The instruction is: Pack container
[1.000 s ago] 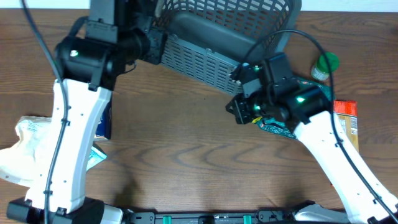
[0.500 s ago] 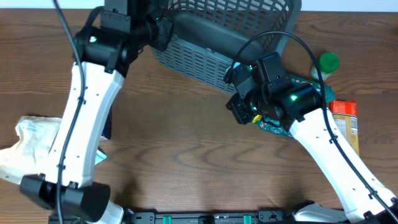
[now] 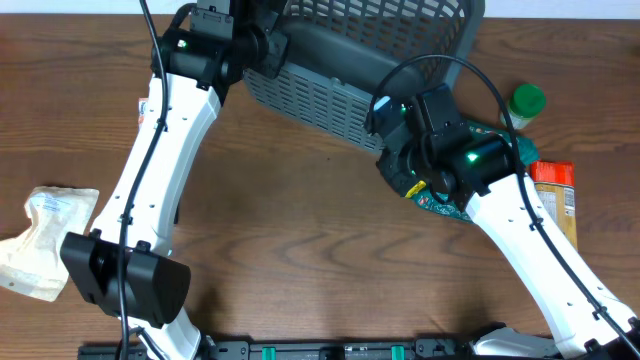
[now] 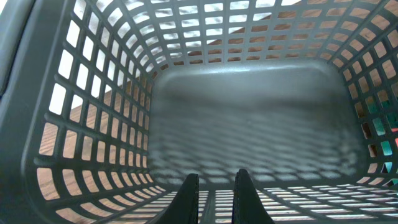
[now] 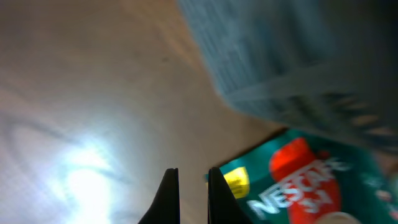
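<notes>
Left gripper [image 4: 216, 198]: fingers drawn nearly together, nothing visible between them, pointing into the container [image 4: 249, 118]. Right gripper [image 5: 188, 196]: fingers likewise clenched and empty, over the table [image 5: 81, 74], with a green packet [image 5: 292, 180] at 3 o'clock. In the overhead view the container sits at the table's 12 o'clock edge.

Expected handling: light, bulky, fairly stiff and smooth; the lattice walls may flex. Take hold at the thick rim.

Not determinable: the left fingertips are in view, but rim contact is unconfirmed. The right wrist view is blurred.

One container [image 3: 310, 95], one green-capped bottle [image 3: 525, 100], and, seemingly, three packets [image 3: 47, 235] [image 3: 445, 207] [image 3: 556, 195].
</notes>
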`<state>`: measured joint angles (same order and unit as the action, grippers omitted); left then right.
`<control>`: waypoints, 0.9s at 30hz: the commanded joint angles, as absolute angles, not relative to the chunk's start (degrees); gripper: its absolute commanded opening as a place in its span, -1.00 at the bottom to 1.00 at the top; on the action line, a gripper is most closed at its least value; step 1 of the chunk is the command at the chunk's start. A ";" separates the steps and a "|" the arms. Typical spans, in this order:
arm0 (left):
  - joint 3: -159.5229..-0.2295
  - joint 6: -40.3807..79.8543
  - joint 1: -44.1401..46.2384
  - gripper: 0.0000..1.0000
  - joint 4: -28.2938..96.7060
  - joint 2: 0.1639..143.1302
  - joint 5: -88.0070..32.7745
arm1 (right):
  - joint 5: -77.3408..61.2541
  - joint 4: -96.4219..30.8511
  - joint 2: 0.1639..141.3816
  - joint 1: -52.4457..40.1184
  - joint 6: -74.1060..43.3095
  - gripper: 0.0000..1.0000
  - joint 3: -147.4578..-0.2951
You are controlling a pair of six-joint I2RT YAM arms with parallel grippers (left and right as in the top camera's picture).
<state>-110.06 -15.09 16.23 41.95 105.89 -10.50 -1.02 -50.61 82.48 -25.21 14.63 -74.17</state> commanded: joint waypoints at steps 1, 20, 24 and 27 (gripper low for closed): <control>-110.61 -15.84 15.99 -0.89 42.22 106.13 -10.22 | 6.46 -48.84 82.56 -25.56 15.92 -0.96 -74.83; -110.61 -15.29 16.01 -0.89 50.85 106.08 -10.26 | 14.06 -43.83 82.56 -25.41 15.64 -0.94 -74.85; -110.61 -15.14 16.23 -0.88 51.92 105.97 -10.26 | 16.43 -43.00 82.56 -25.06 14.22 -0.94 -74.83; -110.61 -15.14 16.49 -0.89 52.75 105.97 -10.24 | 16.53 -42.52 82.56 -24.49 14.15 -0.93 -74.83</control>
<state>-111.28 -14.98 16.21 49.91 105.27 -10.55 13.65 -43.38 82.48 -25.21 15.14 -74.17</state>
